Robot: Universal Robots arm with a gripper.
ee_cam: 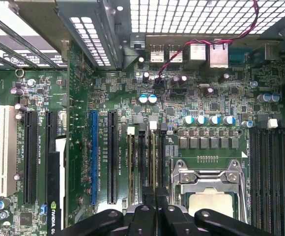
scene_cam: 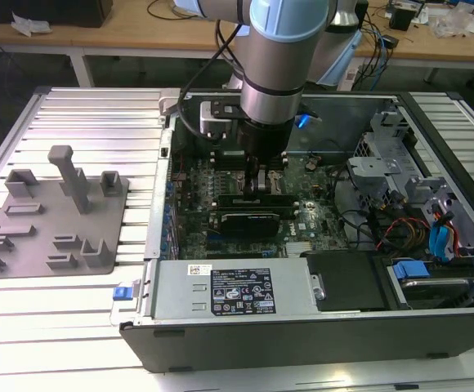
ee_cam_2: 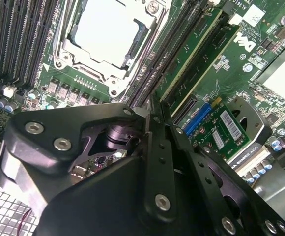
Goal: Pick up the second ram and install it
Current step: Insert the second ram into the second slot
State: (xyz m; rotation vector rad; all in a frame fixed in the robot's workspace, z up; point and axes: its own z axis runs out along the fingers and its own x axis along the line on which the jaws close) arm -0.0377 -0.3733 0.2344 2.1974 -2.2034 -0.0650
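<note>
Strong overhead light fills the exterior view: the ribbed white table [scene_cam: 73, 114] glares, and its front strips wash out to near white. The grey plate [scene_cam: 53, 212] throws short, soft shadows. Inside the open computer case [scene_cam: 302, 335] it is dimmer, and the arm [scene_cam: 282, 57] shades the motherboard [scene_cam: 200, 175] beneath it. In the second wrist view the processor cover [ee_cam_2: 108, 32] burns out to flat white, while the black end effector [ee_cam_2: 151, 115] reads as a dark mass with small glints on its screws. In the first wrist view bright light pours through the rear grille [ee_cam: 196, 14], and the motherboard is evenly lit.
</note>
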